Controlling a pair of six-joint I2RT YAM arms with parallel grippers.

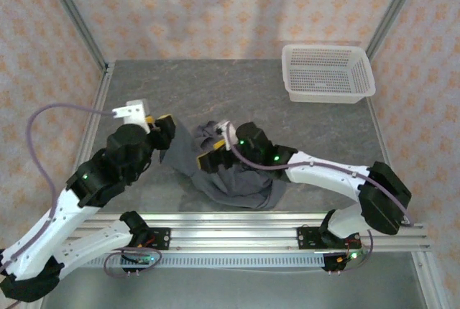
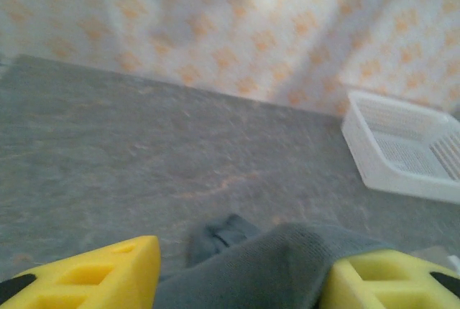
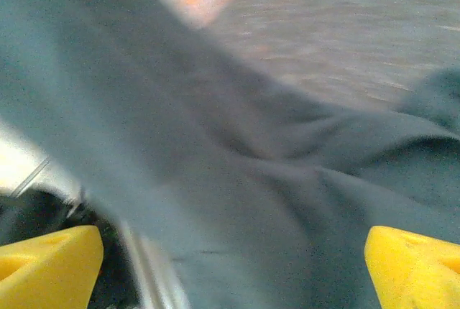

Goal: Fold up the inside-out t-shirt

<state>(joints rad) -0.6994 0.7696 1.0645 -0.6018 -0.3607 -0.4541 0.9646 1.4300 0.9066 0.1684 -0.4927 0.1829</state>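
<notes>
Lying crumpled at the 6 o'clock edge of the table [image 1: 323, 129], the t-shirt [image 1: 233, 180] has the left gripper [image 2: 244, 269] at its 10 o'clock and the right gripper [image 3: 233, 269] above it, the left part open and the right spread wide, both holding nothing, so a blind pinch may grab several layers

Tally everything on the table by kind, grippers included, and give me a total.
Grey t-shirt: 1
White mesh basket: 1
Grippers: 2 (left gripper, right gripper)
Total: 4
</notes>
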